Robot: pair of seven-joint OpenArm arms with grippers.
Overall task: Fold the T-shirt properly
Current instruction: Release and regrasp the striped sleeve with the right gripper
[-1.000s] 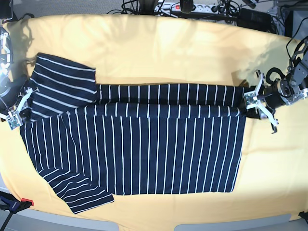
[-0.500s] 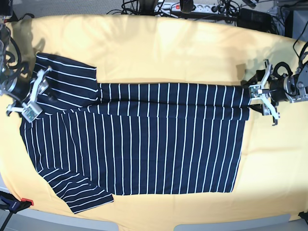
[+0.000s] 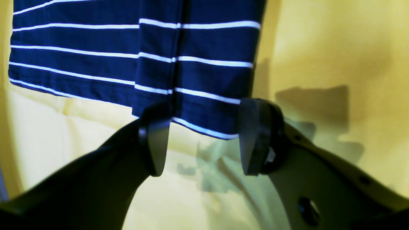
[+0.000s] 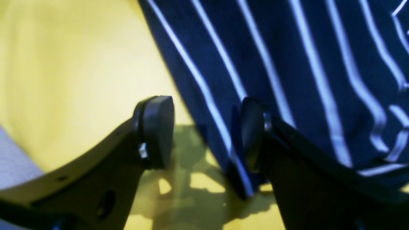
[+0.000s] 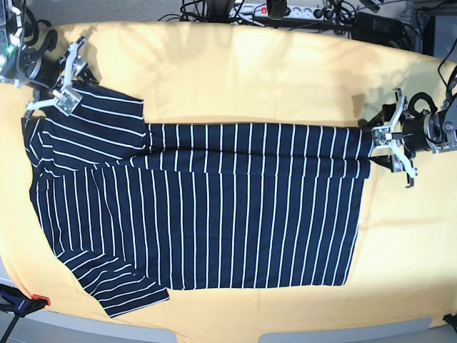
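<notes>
You are early in the fold: the T-shirt (image 5: 207,207) lies spread flat across the yellow-covered counter (image 5: 235,71), its hem toward the base view's right and its sleeves toward that view's left. One lengthwise fold looks begun, since a narrow strip along the far edge lies doubled over the body, but the near side, both sleeves and the crosswise fold are not yet done. Your left end effector (image 5: 391,146) sits at the hem's far corner; in its wrist view the jaws stand wide apart, and the cloth edge lies between and just beyond the pads (image 3: 155,145), with nothing pinched. Your right end effector (image 5: 63,75) hovers at the far sleeve; its wrist view shows the jaws parted as well, the sleeve's edge running between them and one pad (image 4: 252,134) close against the fabric, though blur hides whether it touches. As I judge it, neither one holds any cloth, so most of the folding remains ahead of you.
</notes>
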